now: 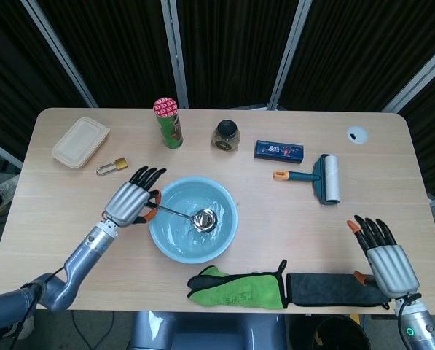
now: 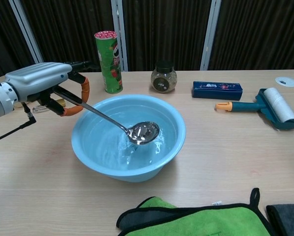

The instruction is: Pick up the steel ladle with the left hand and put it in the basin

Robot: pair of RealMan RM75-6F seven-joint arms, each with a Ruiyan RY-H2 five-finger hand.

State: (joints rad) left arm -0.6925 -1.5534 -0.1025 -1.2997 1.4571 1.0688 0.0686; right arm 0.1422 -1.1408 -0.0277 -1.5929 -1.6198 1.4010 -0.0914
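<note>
Left hand (image 1: 130, 202) fingers (image 1: 149, 174) lie fairly straight over the ladle's (image 2: 118, 125) metal handle end, thumb under it, so it's gripped. Ladle bowl sits tilted inside the blue basin (image 2: 172, 142), just above the rippling water, shaft crossing the left rim. Right hand (image 1: 387, 260) holds nothing, fingers spread, near the grey cloth (image 1: 334, 289) at the front table edge.

Beyond the left robot hand (image 1: 132, 201) stand a chip can (image 1: 168, 122), padlock (image 1: 111, 166) and lidded food box (image 1: 80, 141). A grey cloth (image 1: 334, 289) lies beside the right robot hand (image 1: 383, 254), a green glove (image 1: 237, 287) further left.
</note>
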